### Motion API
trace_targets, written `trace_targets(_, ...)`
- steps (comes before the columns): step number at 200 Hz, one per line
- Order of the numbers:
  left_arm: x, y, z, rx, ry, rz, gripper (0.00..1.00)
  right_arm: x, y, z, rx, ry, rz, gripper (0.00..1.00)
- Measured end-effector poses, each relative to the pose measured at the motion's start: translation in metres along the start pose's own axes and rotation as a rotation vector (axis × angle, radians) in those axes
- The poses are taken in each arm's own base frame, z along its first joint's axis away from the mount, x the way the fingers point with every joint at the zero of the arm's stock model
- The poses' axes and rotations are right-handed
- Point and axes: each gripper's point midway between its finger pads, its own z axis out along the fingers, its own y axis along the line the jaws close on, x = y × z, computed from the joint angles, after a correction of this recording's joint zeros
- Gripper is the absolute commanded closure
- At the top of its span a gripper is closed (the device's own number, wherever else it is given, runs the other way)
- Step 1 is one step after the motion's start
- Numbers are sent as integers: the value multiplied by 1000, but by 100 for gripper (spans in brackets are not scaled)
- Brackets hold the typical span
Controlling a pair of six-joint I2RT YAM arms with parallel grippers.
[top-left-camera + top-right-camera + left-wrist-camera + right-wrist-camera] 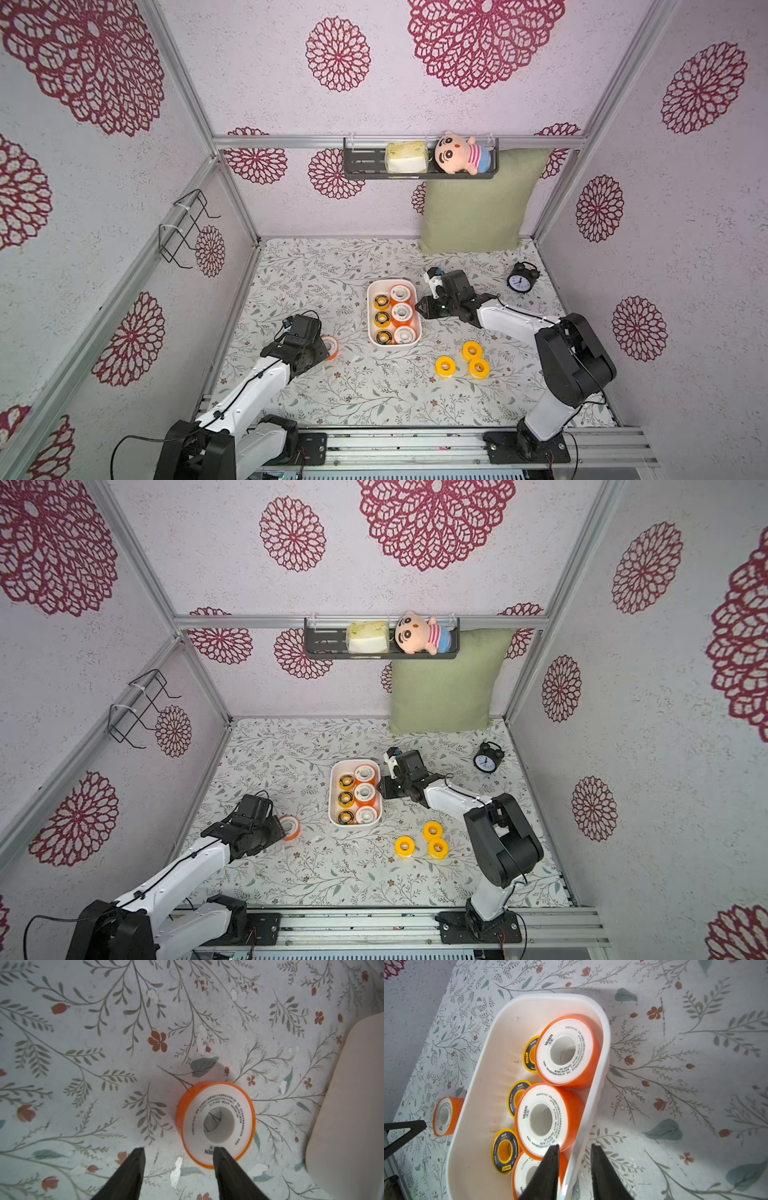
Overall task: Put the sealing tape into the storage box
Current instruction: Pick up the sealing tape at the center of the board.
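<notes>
Sealing tape point(401, 312), six rolls of it, lies in the storage box point(379, 287). Three yellow rolls point(445, 367) lie near it on the table point(332, 395). A loose orange roll point(239, 1109) lies flat beside the released left claw point(178, 1148). The right claw point(574, 1147) is part open astride the box's wall.

I'm reading VASEN in dark capitals on the white face of an orange roll point(543, 1057) in the storage box point(481, 1093), and again on the second orange roll point(523, 1126). On the loose orange roll point(193, 1118) only SEN shows. Fine print there and on the black-faced rolls point(496, 1147) is too small for me.
</notes>
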Motion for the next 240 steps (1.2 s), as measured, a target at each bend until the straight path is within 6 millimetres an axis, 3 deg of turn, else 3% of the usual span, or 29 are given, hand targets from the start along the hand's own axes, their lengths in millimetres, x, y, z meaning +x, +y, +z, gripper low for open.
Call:
trace_targets(62, 0, -3, 10, 3, 20, -2, 43, 1, 1, 2, -7, 7, 1, 68)
trace_targets(134, 4, -7, 23, 15, 42, -5, 60, 2, 1, 4, -12, 13, 3, 68)
trace_targets(182, 4, -8, 30, 14, 44, -4, 61, 1, 1, 4, -12, 13, 2, 68)
trace_targets(240, 2, -15, 33, 43, 39, -2, 78, 3, 0, 6, -11, 18, 4, 68)
